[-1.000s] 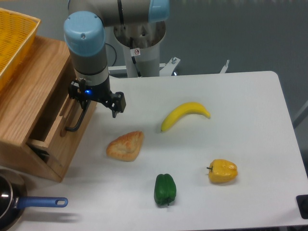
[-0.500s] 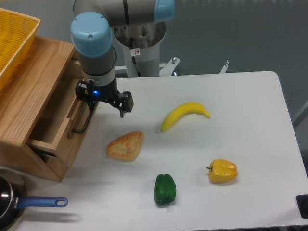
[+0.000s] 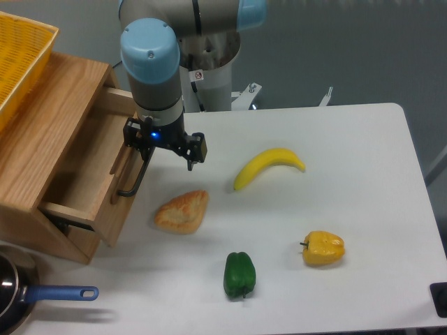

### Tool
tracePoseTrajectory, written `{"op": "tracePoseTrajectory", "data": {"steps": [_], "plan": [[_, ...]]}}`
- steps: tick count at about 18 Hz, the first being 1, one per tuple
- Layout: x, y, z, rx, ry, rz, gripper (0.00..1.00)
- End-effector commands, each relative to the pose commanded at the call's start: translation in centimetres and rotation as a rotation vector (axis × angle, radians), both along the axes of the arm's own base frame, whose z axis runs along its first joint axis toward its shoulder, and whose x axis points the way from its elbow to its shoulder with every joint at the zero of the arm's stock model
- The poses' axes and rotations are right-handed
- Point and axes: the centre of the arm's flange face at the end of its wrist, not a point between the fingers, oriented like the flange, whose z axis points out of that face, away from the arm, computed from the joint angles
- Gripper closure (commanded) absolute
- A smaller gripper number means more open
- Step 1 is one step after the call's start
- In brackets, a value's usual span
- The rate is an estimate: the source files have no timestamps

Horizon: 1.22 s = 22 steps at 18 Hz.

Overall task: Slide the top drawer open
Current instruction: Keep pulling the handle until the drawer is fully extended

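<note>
1. Top drawer is sitting partway out of the cabinet at the table's left edge.
2. I'm keeping the pull straight along the runners, toward the pastry.
3. Gripper is sitting at the black handle; it's spread, not pinching it.

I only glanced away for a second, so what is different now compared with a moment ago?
The end effector, at the black handle, has moved right toward the table's middle, drawing the top drawer further out of the cabinet. The croissant, banana, both peppers and the pan stayed put.
</note>
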Motion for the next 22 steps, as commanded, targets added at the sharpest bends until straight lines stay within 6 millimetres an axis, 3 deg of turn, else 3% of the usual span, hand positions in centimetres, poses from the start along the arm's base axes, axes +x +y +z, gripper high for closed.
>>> {"op": "tracePoseTrajectory", "data": {"steps": [22], "plan": [[-4.7, -2.4, -0.1, 0.0, 0.003, 0.031, 0.0]]}}
